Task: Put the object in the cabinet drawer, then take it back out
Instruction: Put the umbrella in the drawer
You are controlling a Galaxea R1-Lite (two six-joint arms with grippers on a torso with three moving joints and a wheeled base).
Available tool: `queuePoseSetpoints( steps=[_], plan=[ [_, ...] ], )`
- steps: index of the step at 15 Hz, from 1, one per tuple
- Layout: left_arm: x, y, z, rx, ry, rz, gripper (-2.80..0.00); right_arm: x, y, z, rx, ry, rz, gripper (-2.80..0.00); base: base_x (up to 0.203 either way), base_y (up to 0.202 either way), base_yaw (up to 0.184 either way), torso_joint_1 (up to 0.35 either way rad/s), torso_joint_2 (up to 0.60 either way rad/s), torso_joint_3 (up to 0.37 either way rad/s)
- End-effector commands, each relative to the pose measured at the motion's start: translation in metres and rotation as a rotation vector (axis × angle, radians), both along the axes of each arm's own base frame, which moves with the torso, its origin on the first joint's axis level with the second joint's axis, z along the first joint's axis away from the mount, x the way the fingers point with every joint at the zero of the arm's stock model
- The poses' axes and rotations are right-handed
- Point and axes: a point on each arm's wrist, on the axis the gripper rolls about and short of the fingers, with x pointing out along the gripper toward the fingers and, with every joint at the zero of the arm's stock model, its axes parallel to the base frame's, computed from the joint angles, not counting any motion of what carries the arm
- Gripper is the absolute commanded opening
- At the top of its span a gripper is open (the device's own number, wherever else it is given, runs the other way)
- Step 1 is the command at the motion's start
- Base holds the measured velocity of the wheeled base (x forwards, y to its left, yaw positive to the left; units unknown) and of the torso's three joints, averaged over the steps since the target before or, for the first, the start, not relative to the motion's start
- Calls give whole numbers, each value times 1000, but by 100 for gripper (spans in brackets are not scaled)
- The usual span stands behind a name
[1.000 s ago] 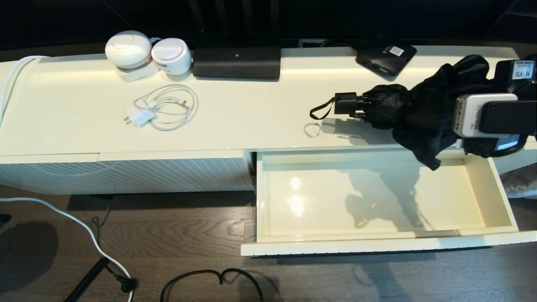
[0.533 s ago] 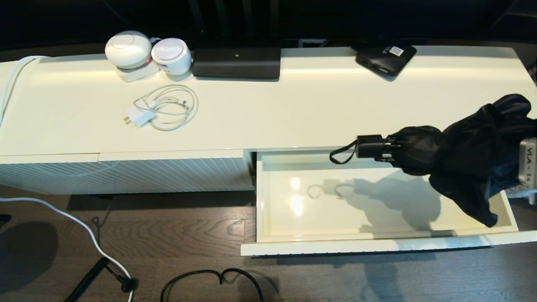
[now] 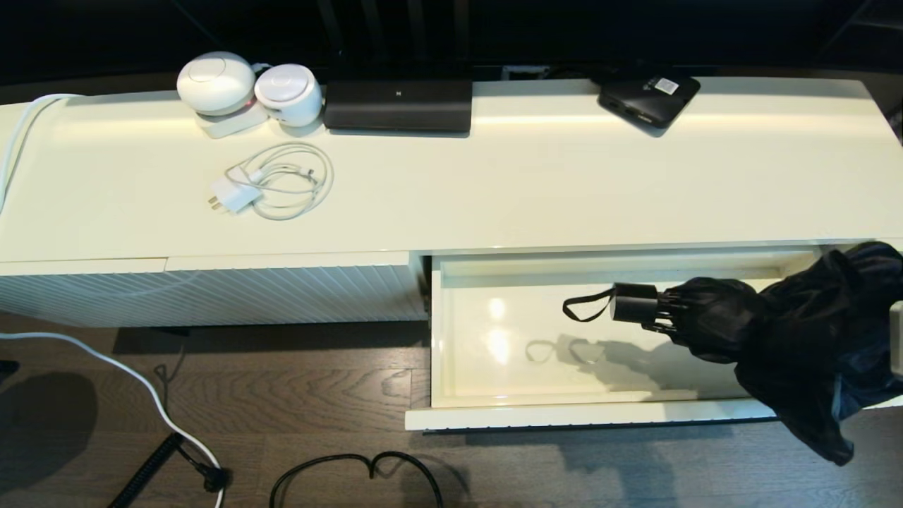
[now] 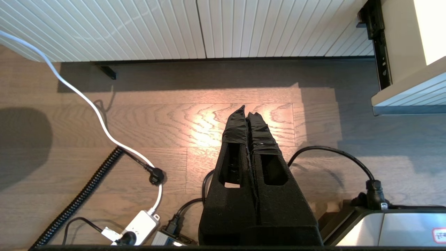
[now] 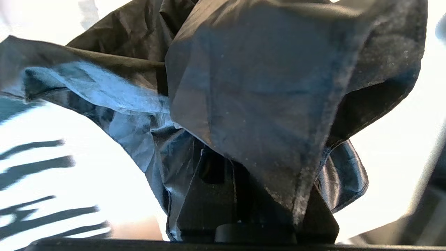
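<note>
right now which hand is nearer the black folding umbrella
Right. The right hand is clamped on the black folding umbrella over the cream-white ribbed drawer; the left hand hangs shut above the wood floor, apart.

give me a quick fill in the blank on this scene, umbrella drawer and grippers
1. The black folding umbrella with rumpled fabric hangs over the wide cream-white drawer, which stands ____.
2. The umbrella's short handle points toward the robot's ____.
3. The right gripper is shut on the ____.
4. The left gripper, over the wooden floor, holds ____.

Missing words: open; left; umbrella; nothing
</note>
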Motion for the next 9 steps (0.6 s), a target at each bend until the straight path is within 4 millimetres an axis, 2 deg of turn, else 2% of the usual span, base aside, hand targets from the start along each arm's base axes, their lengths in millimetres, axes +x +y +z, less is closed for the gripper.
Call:
queuePoseSetpoints(
  steps=[1,3,9],
  plan=[
    [0,0,0,0,-1,0,-280,2,0,-15,-12,60,-7,-280,0,0,0,0,0,0],
    [0,0,0,-2,-1,0,-280,8,-1,-26,-6,118,-36,-280,0,0,0,0,0,0],
    [0,0,0,-2,-3,0,-280,44,9,-31,0,177,-48,-280,0,0,0,0,0,0]
  ],
)
